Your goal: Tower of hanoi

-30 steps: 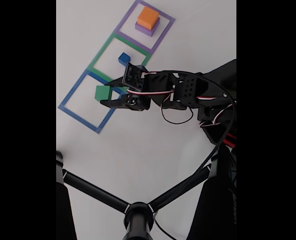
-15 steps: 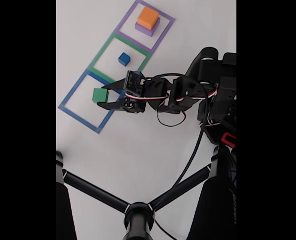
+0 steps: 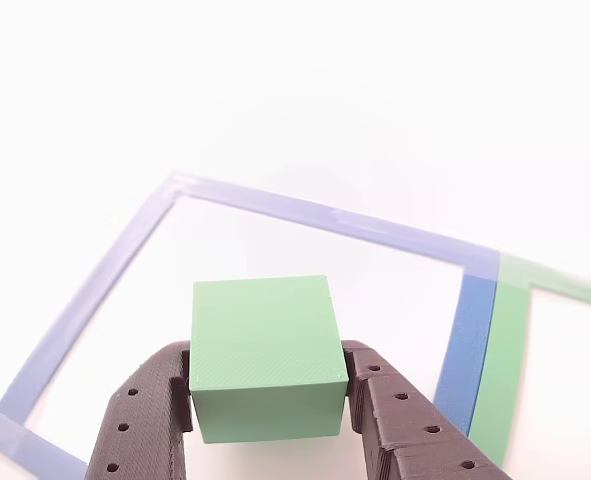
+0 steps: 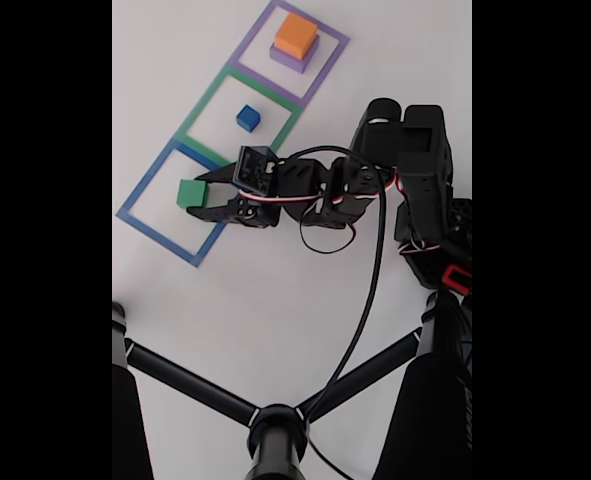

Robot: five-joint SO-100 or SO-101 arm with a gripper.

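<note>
My gripper (image 3: 267,362) is shut on the green block (image 3: 263,355), with one dark finger pressed against each side. In the fixed view the gripper (image 4: 201,194) holds the green block (image 4: 189,192) over the inside of the blue taped square (image 4: 151,226), near that square's middle. I cannot tell whether the block touches the table. The small blue block (image 4: 247,118) sits alone inside the green taped square (image 4: 197,106). The orange block (image 4: 296,34) rests on the purple block (image 4: 299,60) inside the purple taped square (image 4: 333,40).
The three taped squares run diagonally from lower left to upper right in the fixed view. The arm's base and cables (image 4: 430,215) stand at the right. A black stand with branching rods (image 4: 260,415) crosses the bottom. Part of the blue outline (image 3: 325,215) and the green tape (image 3: 505,370) lie beyond the block.
The arm has stretched leftward, and the gripper with the green block has moved further left into the blue square. The other blocks have stayed put.
</note>
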